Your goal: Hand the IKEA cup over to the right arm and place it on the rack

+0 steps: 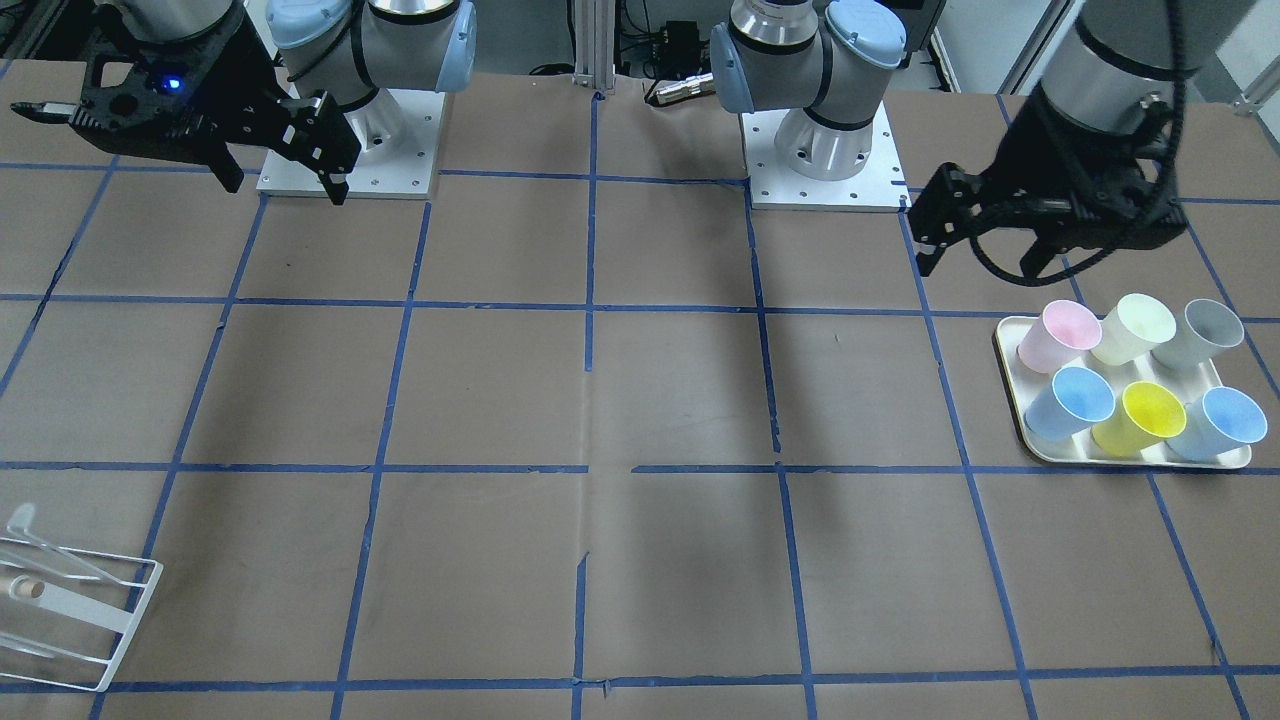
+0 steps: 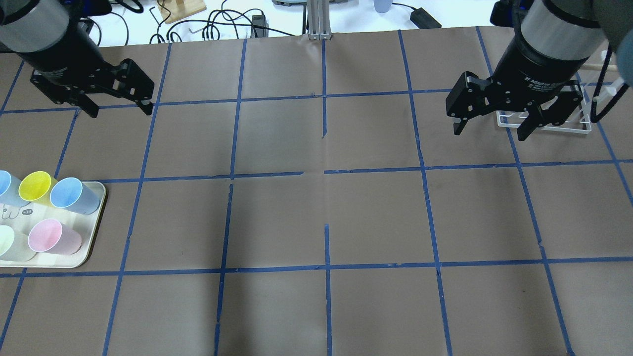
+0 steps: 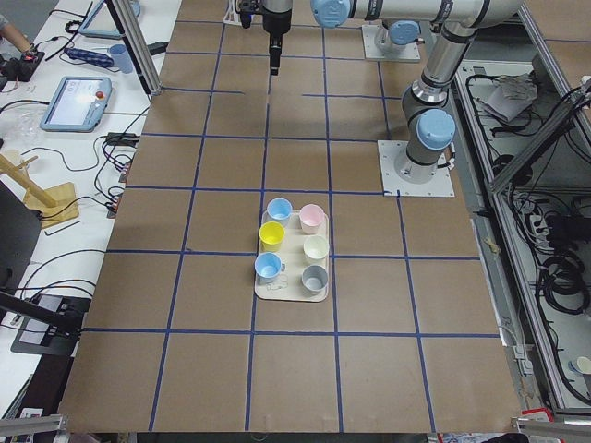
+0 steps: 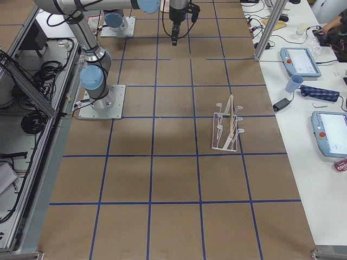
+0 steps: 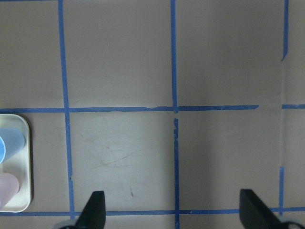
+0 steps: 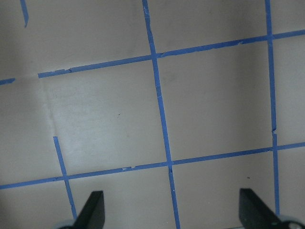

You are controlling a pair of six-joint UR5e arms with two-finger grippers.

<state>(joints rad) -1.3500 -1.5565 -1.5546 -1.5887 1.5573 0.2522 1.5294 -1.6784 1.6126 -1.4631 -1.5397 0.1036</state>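
White wire rack (image 4: 230,120); smooth tapered plastic cups (image 1: 1140,415) on rounded tray (image 1: 1130,461).

Brown table (image 2: 376,217) with blue tape grid (image 2: 326,267), white side bench (image 4: 325,206).

A broad stretch of surface (image 2: 326,212) lies open between the tray (image 1: 1120,461) at the robot's left and the wire rack (image 4: 227,127) at its right. On the tray six cups (image 1: 1135,415) stand packed close, rims almost touching. The rack stands alone, open surface all round it.
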